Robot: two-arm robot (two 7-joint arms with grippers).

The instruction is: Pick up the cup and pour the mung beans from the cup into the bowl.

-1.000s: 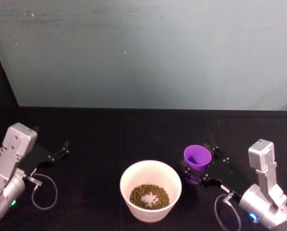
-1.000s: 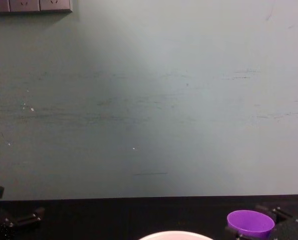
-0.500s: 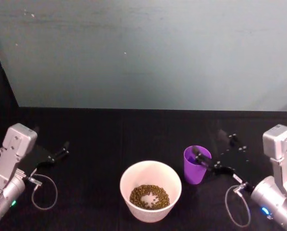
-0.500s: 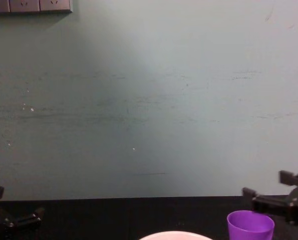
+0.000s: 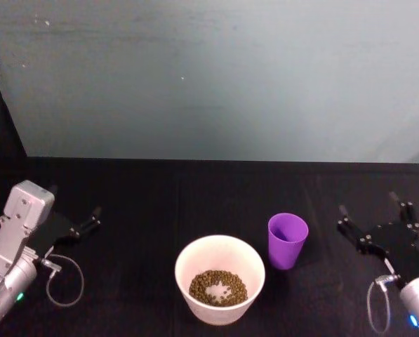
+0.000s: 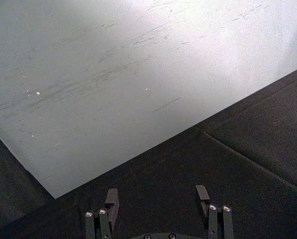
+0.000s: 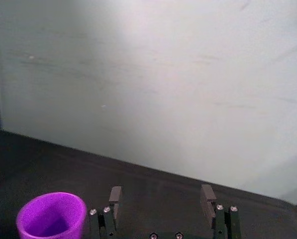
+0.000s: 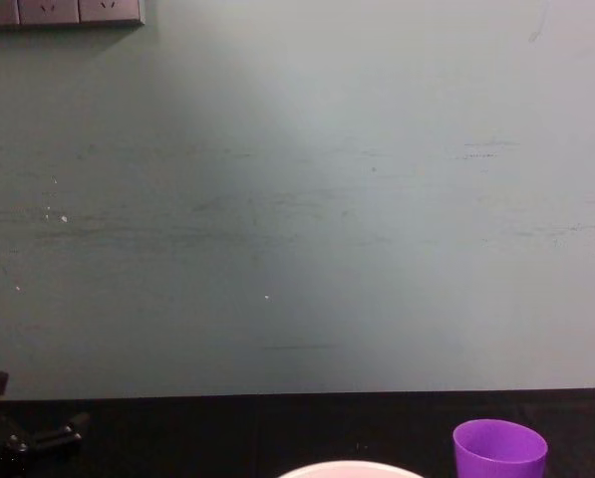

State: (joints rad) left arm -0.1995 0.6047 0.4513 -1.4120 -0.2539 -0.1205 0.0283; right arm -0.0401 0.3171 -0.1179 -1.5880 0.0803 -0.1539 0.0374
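Purple and upright, the cup (image 5: pixel 288 239) is seen on the black table (image 5: pixel 195 196), just beside the white bowl (image 5: pixel 220 278) near the front edge. Mung beans (image 5: pixel 218 286) are held in the bowl. The right gripper (image 5: pixel 369 213) is spread apart, away from the cup. The left gripper (image 5: pixel 74 202) is parked by the left edge, spread apart too.
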